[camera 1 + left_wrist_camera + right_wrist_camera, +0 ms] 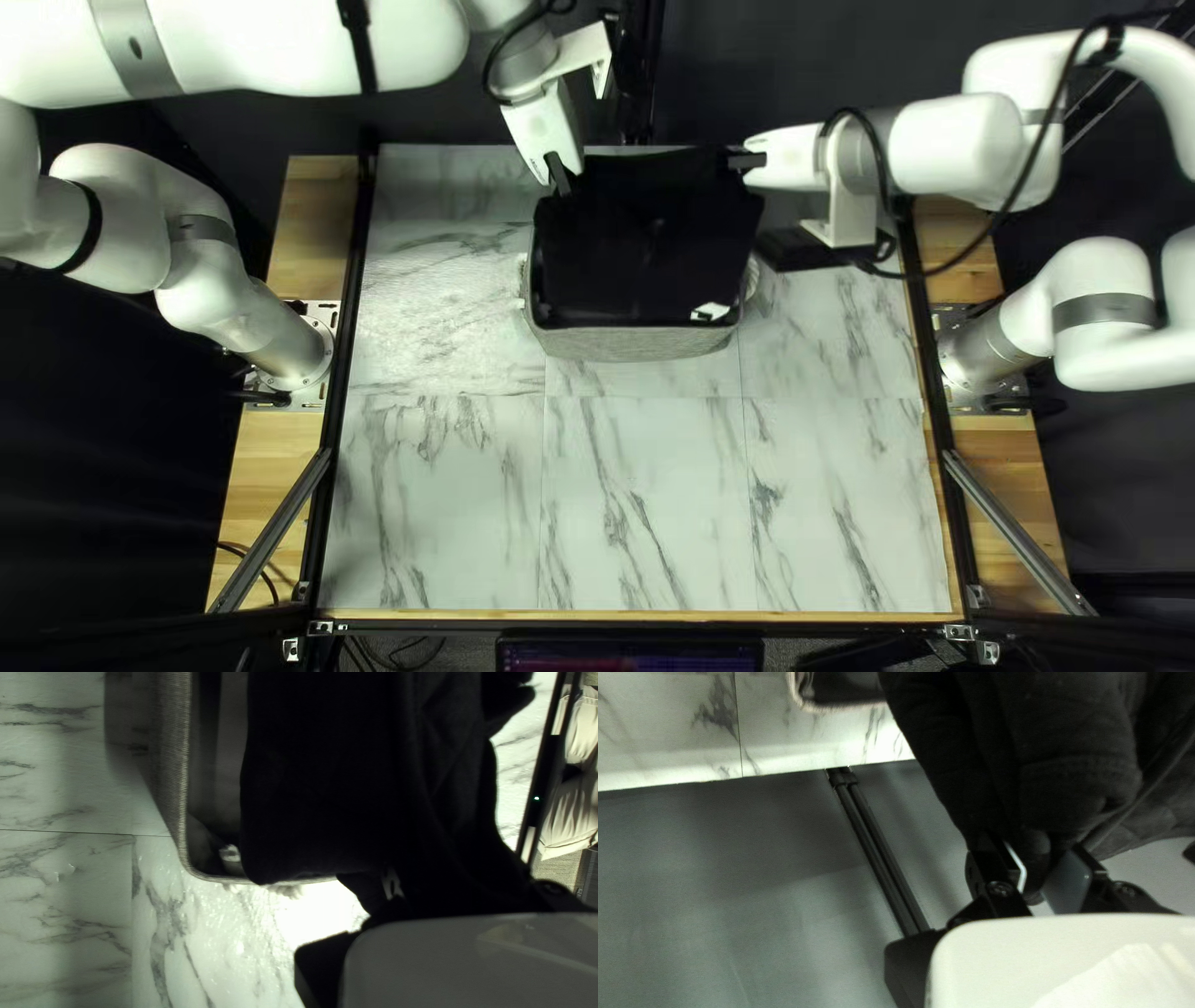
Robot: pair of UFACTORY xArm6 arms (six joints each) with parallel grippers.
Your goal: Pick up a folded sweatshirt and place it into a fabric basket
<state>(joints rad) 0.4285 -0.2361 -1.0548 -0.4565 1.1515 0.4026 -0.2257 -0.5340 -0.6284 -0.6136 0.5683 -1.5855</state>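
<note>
One white patch [710, 311] near basket's [641, 344] rim, unreadable; black sweatshirt [641, 243] above.

The sweatshirt [647, 237] looks plain black, the basket [635, 345] flecked grey, the tabletop [641, 498] white with grey marbling.

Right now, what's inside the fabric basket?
Black sweatshirt covers most of the opening. Beside it, a strip of the basket's interior and a small pale patch show. Anything under the sweatshirt is hidden.
</note>
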